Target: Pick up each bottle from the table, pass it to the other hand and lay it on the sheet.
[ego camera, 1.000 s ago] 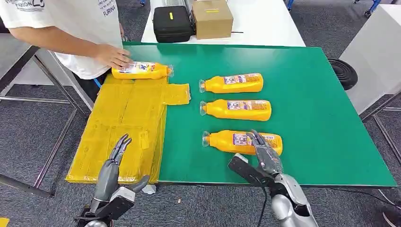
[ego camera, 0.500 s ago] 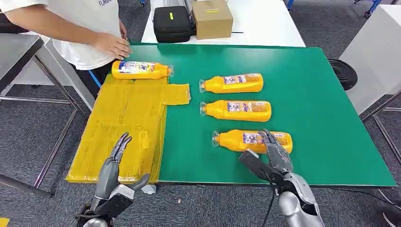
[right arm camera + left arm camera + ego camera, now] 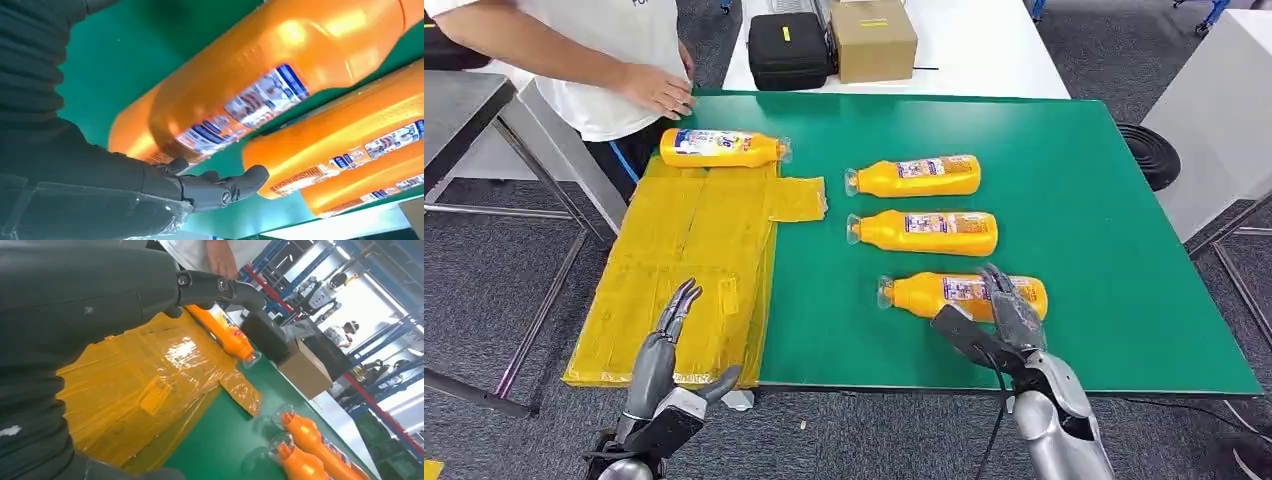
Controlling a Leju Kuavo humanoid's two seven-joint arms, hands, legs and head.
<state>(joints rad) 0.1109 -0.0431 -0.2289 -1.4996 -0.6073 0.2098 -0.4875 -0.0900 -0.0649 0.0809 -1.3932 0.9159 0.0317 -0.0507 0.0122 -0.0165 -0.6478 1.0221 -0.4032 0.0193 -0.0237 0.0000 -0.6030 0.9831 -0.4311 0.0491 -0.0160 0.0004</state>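
The head view looks forward and down from high on the robot's body, taking in the whole flat green table top (image 3: 1114,240) with both silver arms rising from six o'clock. The left wrist view sits close behind the left hand (image 3: 70,315), tilted on its side, skimming low across the crinkled yellow plastic sheet (image 3: 145,385) toward blue racking at the back of the room. The right wrist view is nearest of all, just beside the orange plastic bottle with a blue-and-white label (image 3: 260,85). That bottle (image 3: 964,296) and the sheet (image 3: 684,260) also lie in the head view.
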